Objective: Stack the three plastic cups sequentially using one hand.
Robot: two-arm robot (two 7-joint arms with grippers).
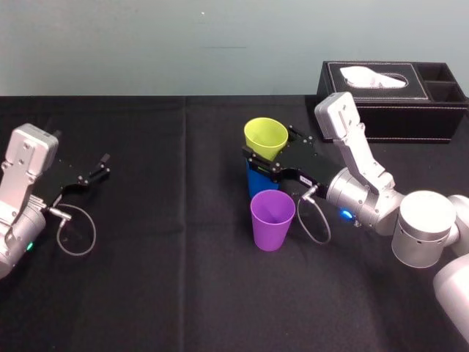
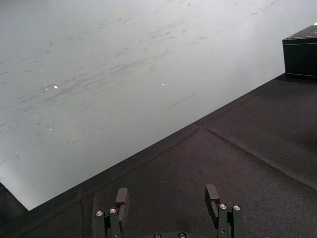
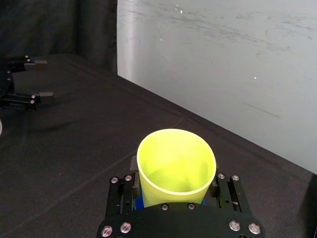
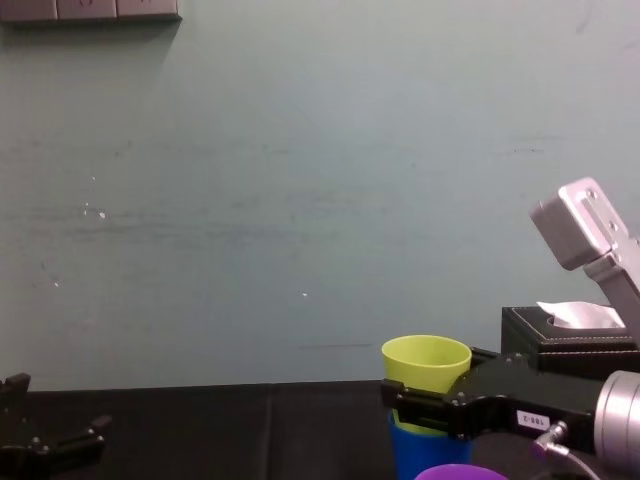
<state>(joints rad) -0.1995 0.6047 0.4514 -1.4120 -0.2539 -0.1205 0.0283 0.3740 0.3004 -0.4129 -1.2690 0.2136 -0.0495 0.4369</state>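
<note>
My right gripper [image 1: 270, 150] is shut on the yellow-green cup [image 1: 265, 137], one finger on each side of it in the right wrist view [image 3: 176, 166]. That cup tilts a little and its base sits down inside the blue cup [image 1: 256, 182], which stands on the black table; a blue sliver [image 3: 137, 202] shows under the yellow-green wall. The purple cup [image 1: 272, 218] stands upright just in front of the pair, apart from them. In the chest view the yellow-green cup [image 4: 425, 365] rises above the blue cup [image 4: 415, 450]. My left gripper [image 1: 99, 167] rests open and empty at the far left.
A black tissue box [image 1: 388, 99] stands at the back right, behind my right arm. The black cloth [image 1: 168, 242] covers the table up to a pale wall at the back. Free room lies between the cups and the left gripper.
</note>
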